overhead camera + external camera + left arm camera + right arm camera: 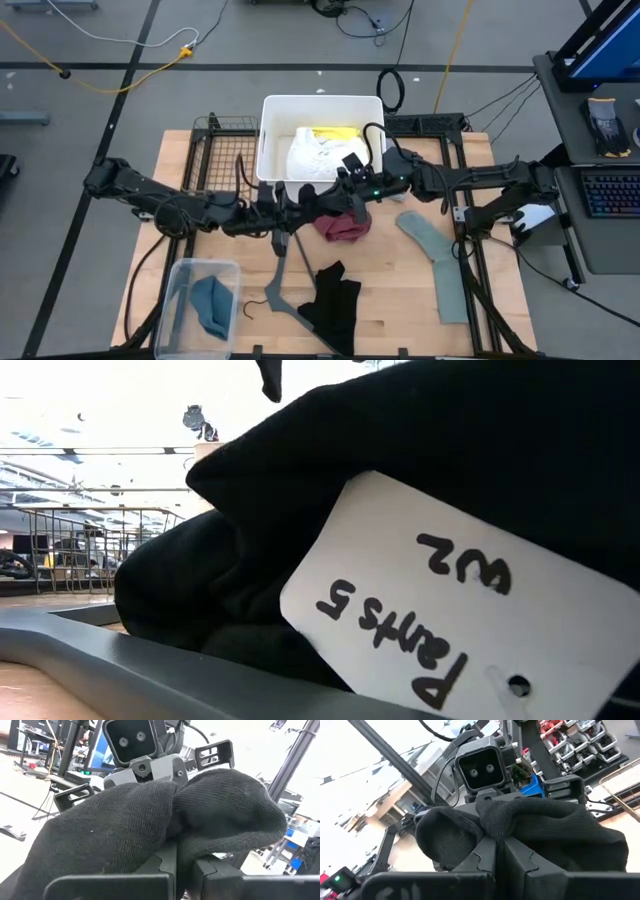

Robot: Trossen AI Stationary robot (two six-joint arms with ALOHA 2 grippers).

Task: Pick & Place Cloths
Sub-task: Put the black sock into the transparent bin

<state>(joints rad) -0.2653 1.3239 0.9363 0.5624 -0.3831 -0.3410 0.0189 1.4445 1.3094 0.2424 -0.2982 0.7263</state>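
Both claws are met over the middle of the counter [200, 150], just in front of the white bin [275, 110], and one small black cloth [312, 195] is pinched between them: the left claw [292, 197] is clamped on one end, the right claw [335, 192] on the other. A maroon cloth [343, 228] is seen right beside them, and another black cloth [332, 300] lies nearer the front edge.

Seen low across the bench [40, 695], almost wholly blocked by black cloth [480, 450] and a handwritten tag [450, 610], cut off at right. From above, maroon cloth [343, 228] partly hidden under the arms. At the wrists, fingertips buried beneath a dark knit garment [150, 820]; contents of the white bin [322, 137] too small to sort.
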